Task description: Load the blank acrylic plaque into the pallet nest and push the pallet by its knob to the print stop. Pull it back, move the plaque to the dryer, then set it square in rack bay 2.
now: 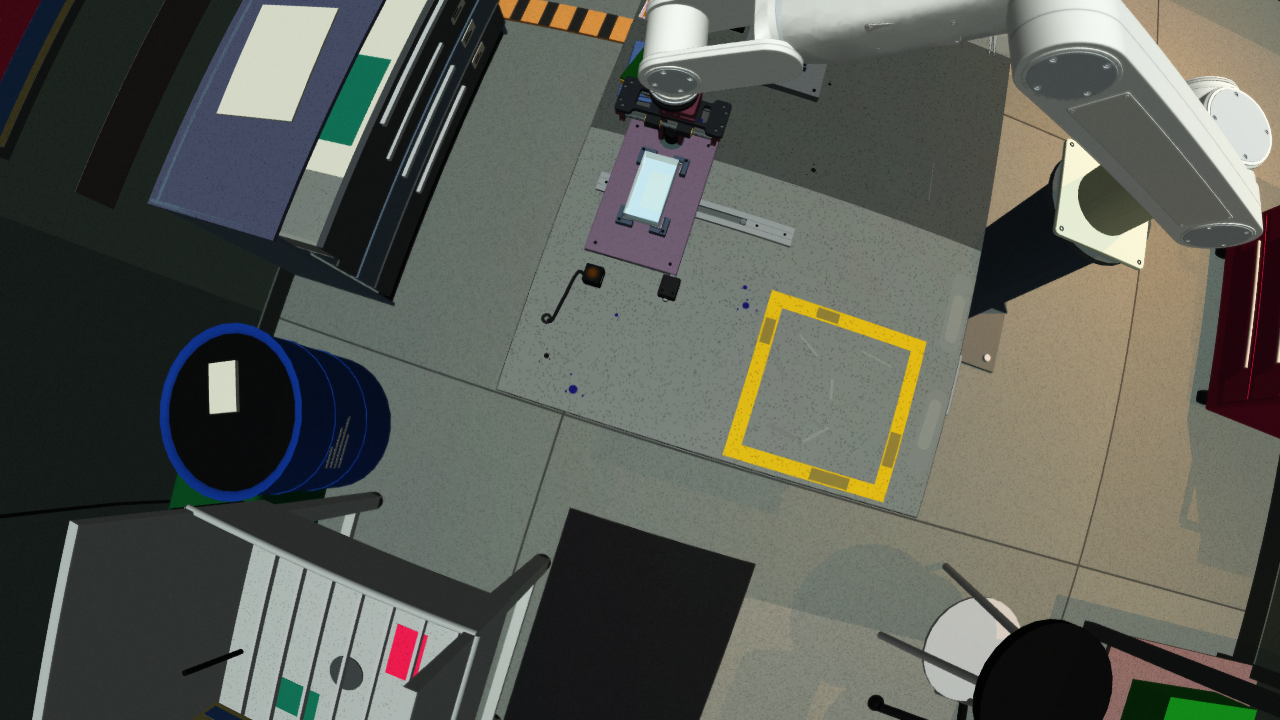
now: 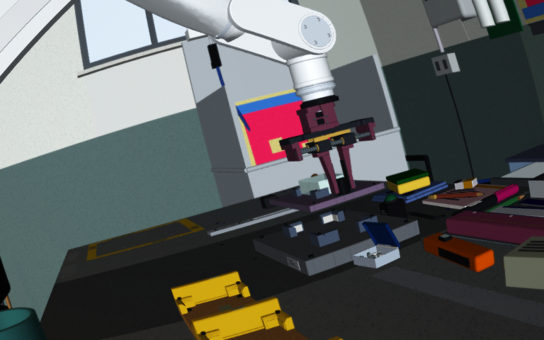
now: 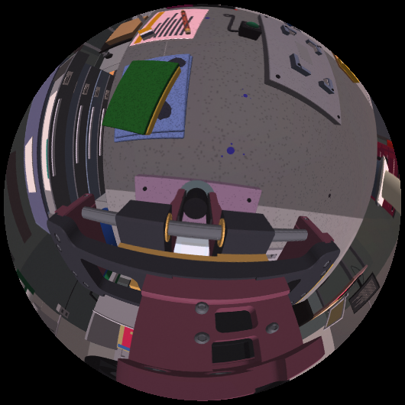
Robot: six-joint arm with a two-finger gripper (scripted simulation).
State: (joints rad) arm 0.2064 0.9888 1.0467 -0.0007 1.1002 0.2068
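Observation:
On the grey work mat the purple pallet [image 1: 651, 201] sits across its silver rail [image 1: 743, 221], with the clear acrylic plaque [image 1: 651, 187] lying flat in the nest between the corner blocks. My gripper [image 2: 340, 185] stands upright over the pallet's far end and I grip the black knob [image 3: 195, 206] between my maroon fingers. In the second side camera the plaque [image 2: 319, 183] shows just behind my fingers. A small black stop block [image 1: 669, 287] sits on the mat just off the pallet's near end.
Behind the pallet stands a grey cabinet with a red and blue panel [image 2: 273, 132]. A grey fixture plate [image 2: 333, 240] with blocks lies in front, a green-topped sponge [image 2: 408, 180] to the right, and a yellow-framed square [image 1: 828, 394] marks the mat. An orange-lit button box [image 1: 593, 275] sits near the stop.

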